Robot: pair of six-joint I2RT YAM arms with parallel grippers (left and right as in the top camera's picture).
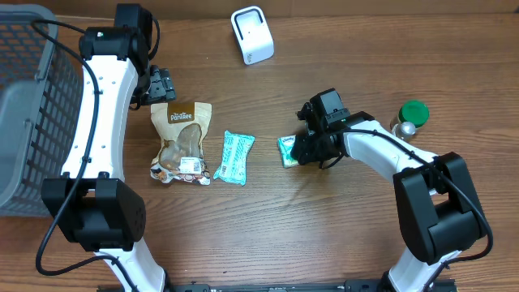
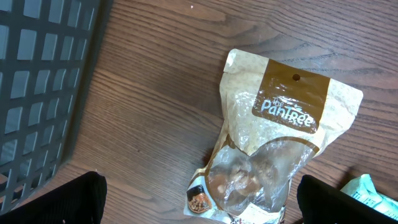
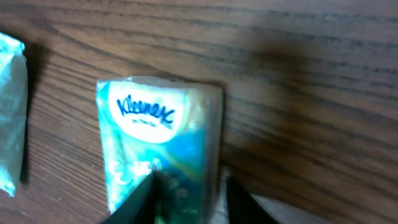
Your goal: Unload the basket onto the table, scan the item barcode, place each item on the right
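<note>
Just right of centre in the overhead view, the Kleenex pack lies flat on the surface, its lower end at the narrow-set fingers of the right end effector; whether they grip it cannot be told. In the right wrist view the pack's long axis runs up the frame, away from the fingers. The left end effector, spread wide and empty, hovers over the Pantree pouch, well apart; the right arm is nearer.
</note>
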